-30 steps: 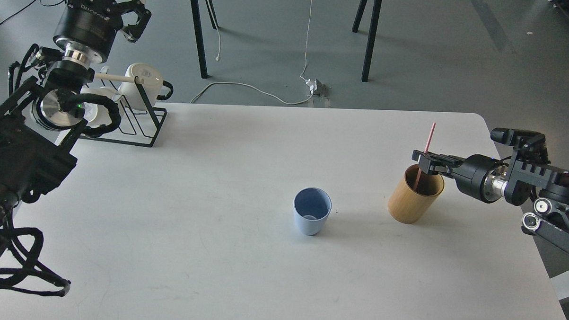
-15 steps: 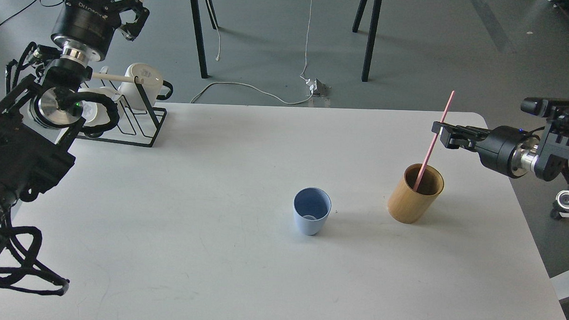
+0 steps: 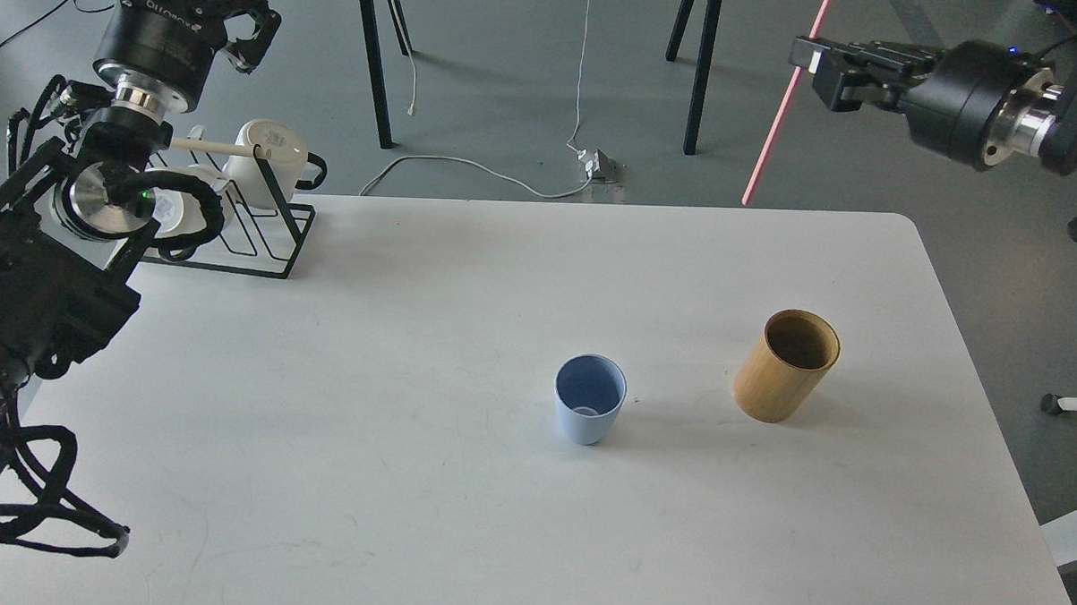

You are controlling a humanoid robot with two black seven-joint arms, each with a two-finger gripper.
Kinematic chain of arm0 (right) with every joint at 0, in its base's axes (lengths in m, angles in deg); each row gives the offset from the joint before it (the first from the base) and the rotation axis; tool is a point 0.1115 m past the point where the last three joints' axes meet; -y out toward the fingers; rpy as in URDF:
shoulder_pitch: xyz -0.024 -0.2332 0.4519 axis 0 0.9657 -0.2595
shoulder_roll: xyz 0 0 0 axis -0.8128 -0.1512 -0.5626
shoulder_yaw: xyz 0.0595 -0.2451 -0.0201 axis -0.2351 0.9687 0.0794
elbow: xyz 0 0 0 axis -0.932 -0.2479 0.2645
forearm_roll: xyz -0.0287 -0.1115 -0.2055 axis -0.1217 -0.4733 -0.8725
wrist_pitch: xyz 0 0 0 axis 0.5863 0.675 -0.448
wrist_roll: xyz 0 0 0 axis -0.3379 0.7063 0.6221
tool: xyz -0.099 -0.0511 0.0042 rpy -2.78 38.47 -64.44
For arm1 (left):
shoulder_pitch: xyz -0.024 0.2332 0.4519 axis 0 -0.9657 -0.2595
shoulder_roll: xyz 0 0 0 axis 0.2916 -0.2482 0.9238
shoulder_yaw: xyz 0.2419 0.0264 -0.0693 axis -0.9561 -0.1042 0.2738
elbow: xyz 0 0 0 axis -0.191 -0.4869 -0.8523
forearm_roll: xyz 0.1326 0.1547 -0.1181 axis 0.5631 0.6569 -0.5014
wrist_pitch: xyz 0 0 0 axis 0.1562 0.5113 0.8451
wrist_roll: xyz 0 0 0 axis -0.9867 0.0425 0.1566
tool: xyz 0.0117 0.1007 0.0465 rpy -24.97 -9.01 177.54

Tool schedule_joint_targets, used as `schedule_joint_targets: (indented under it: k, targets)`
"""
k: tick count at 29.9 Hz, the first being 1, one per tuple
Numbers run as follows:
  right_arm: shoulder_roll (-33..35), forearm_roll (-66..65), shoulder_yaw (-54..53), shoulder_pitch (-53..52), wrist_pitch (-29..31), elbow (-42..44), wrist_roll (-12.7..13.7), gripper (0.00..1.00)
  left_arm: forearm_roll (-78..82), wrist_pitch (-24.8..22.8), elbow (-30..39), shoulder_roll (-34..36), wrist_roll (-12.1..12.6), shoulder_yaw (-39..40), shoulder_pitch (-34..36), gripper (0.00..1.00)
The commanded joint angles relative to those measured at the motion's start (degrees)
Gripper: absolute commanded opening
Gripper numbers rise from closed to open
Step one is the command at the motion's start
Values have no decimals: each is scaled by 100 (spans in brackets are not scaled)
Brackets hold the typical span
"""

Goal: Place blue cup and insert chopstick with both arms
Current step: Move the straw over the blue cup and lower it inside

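Surface (image 3: 406,513): one, white, rounded corners. Most of it lies bare; the near half and the whole middle-left stretch carry nothing, leaving wide room to move.

Blue cup (image 3: 590,399): one, upright, mouth open, standing a little right of the surface's centre, well clear of every edge.

Bamboo cylinder (image 3: 786,366): one, tan, upright and open-topped, near the blue cup on its right, apart from it, toward the right edge.

Chopstick (image 3: 780,114): one, pink, held in the air beyond the far edge near the far-right corner. It slants, its lower tip hanging just past the far edge, its upper end running out of the top of the view. It touches neither cup nor cylinder.

Right end effector (image 3: 811,61): one, high above the floor beyond the far-right corner, clamped on the chopstick at the stick's upper part.

Left end effector (image 3: 244,10): one, raised beyond the far-left corner above the mug rack, nothing in it; at this angle whether its fingers stand apart or together cannot be told.

Mug rack (image 3: 254,230): one, black wire, at the far-left corner, with a pale wooden rod. White mug (image 3: 266,163): one plainly seen on the rack; a second white shape sits behind the left arm, largely hidden.

Beyond the far edge: black furniture legs (image 3: 374,64) on the grey floor and a white cable (image 3: 471,170) running to a small plug block.
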Motion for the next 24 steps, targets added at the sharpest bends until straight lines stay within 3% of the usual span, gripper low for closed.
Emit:
schedule_joint_targets:
  k: [1, 9, 24]
  targets:
    - [-653, -6, 326, 33, 5, 34, -1, 2, 0, 0, -1, -25, -11, 8, -15, 100]
    - [-2051, -23, 766, 384, -4, 728, -28, 2, 0, 0, 8, -138, -20, 0, -6, 100]
    - [-2184, -15, 952, 798, -13, 861, -54, 3, 0, 0, 8, -174, -11, 0, 3, 100]
